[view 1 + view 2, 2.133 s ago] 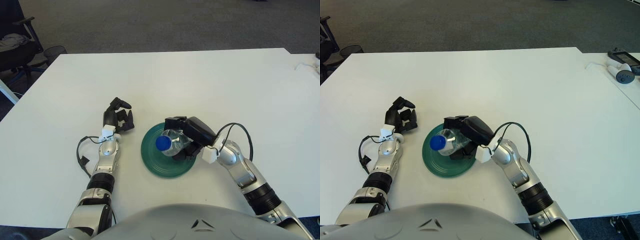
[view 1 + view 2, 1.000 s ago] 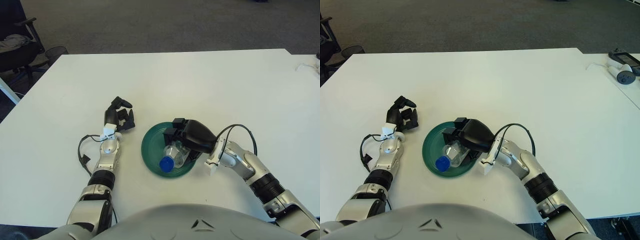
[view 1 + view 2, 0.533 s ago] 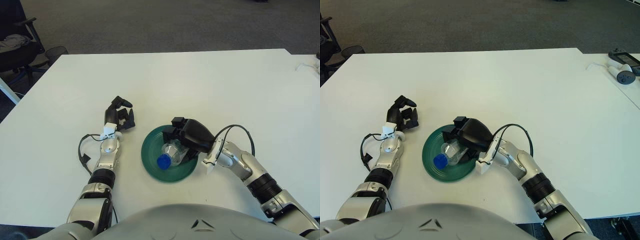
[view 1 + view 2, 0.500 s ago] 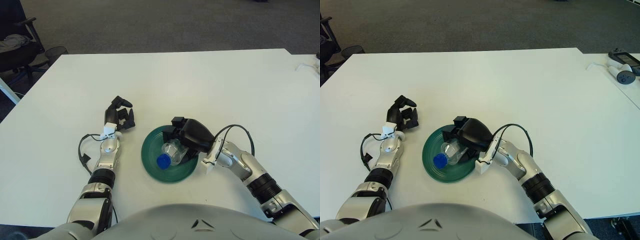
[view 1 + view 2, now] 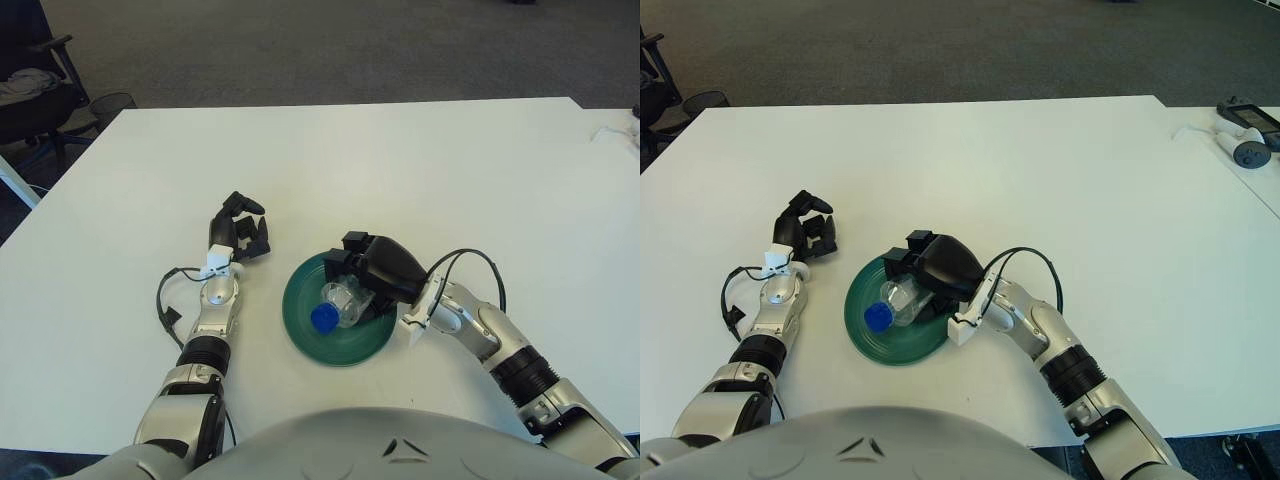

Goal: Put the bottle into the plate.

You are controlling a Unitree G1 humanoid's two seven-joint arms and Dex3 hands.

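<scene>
right hand [image 5: 378, 272] covers bottle [image 5: 338, 305] body | blue cap visible

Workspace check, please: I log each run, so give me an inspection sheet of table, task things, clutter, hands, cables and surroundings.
Surface: white table, flat.
Job's things: clear bottle with blue cap, lying tilted over the green plate.
Clutter: small devices on the neighbouring table at far right.
Hands: right hand gripping the bottle over the plate; left hand curled, empty, resting on the table left of the plate.
Cables: black loops at the left wrist and right wrist.
Surroundings: grey carpet; office chair at far left.
</scene>
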